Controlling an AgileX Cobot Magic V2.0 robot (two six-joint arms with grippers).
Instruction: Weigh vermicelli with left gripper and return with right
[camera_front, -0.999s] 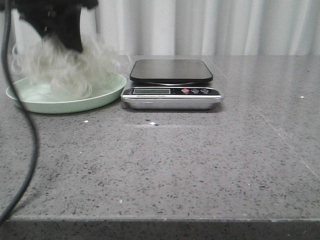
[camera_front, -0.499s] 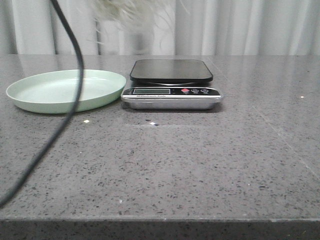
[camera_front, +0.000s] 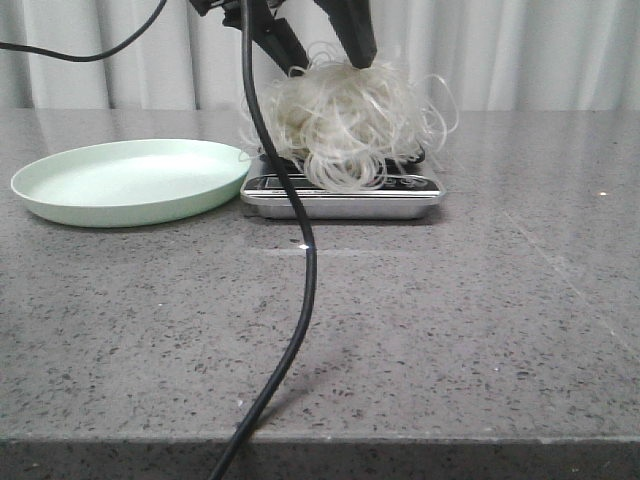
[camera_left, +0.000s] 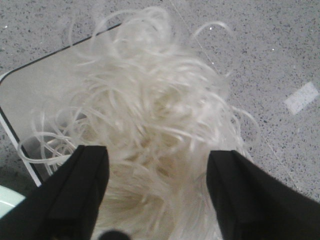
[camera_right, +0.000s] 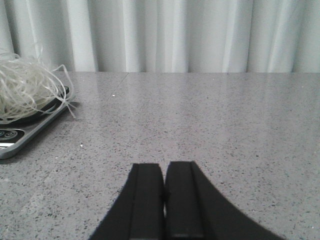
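Note:
The vermicelli (camera_front: 345, 125), a fluffy white clump of curly strands, rests on the black platform of the scale (camera_front: 340, 205) and hides most of it. My left gripper (camera_front: 332, 65) hangs just above the clump, open, its two black fingers spread to either side of the top strands. In the left wrist view the vermicelli (camera_left: 155, 115) fills the gap in my left gripper (camera_left: 157, 155), with a corner of the scale platform (camera_left: 45, 95) showing beside it. My right gripper (camera_right: 164, 167) is shut and empty, low over the table, to the right of the scale (camera_right: 20, 132) and vermicelli (camera_right: 25, 92).
A pale green plate (camera_front: 60, 205) lies empty to the left of the scale, nearly touching it. A black cable (camera_front: 305, 280) hangs from the left arm down across the front of the scale to the table's near edge. White curtains close off the back.
The left gripper carried the vermicelli up off the green plate, rightward, and down onto the scale. Its fingers now stand apart. The cable swung right with the arm.

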